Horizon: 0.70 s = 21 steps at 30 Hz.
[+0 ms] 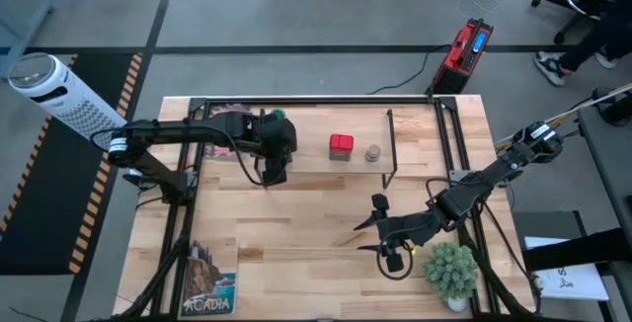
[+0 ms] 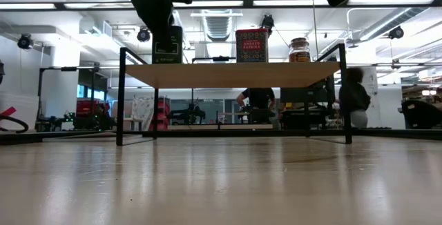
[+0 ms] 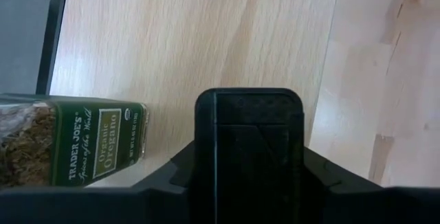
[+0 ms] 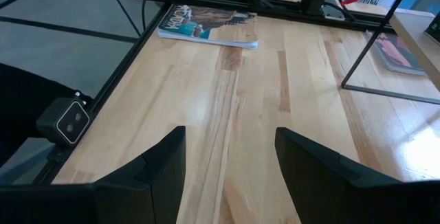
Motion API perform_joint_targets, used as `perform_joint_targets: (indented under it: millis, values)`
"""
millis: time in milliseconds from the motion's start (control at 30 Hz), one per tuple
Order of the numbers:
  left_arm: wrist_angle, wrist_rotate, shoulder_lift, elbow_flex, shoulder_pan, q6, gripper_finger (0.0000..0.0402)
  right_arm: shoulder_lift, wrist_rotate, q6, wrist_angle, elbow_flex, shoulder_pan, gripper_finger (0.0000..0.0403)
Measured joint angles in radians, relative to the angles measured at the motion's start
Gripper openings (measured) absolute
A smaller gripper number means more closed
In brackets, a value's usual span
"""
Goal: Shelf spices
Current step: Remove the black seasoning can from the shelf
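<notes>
the left gripper [image 1: 275, 172] is over the left end of the shelf [image 1: 306, 159], at its front edge. seen from table height it hangs directly above the dark olive tin [image 2: 167, 49], which stands upright on the shelf board. in the left wrist view the tin fills the space between the fingers, so the jaws appear drawn in narrow on the tin; actual contact on its sides cannot be confirmed, as the tin hides the fingertips.

the green-lidded jar [image 3: 72, 148], labelled oregano, sits just beside the tin on the shelf, outside the jaws and apart from them. from above only its green lid [image 1: 279, 116] shows past the arm.

the red tin [image 1: 341, 145] stands upright near the middle of the shelf, well clear of the left gripper. the small round jar [image 1: 372, 152] stands just beside it toward the right end, the two not touching.

the right gripper [image 1: 387, 231] waits high over the desk [image 1: 296, 223] in front of the shelf, near the potted plant [image 1: 452, 271]. its jaws stand part open, with bare desk between the fingers [image 4: 161, 162] and nothing held.

a picture book [image 1: 209, 281] lies flat at the front left corner of the desk.
</notes>
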<state>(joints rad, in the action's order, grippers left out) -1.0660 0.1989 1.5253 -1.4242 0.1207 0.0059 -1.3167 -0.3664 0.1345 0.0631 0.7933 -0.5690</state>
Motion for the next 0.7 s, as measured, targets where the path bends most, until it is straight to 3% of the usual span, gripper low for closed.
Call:
perform_joint_targets:
  millis: [433, 700]
  values:
    - [-0.024, -0.008, -0.010, -0.002, 0.000, 0.000, 0.0129, 0.000, 0.000, 0.003, -0.003, 0.000, 0.000, 0.0199]
    - [-0.084, -0.038, -0.014, -0.155, 0.000, -0.011, 0.0129, 0.000, -0.001, 0.003, -0.006, 0.000, 0.000, 0.0199]
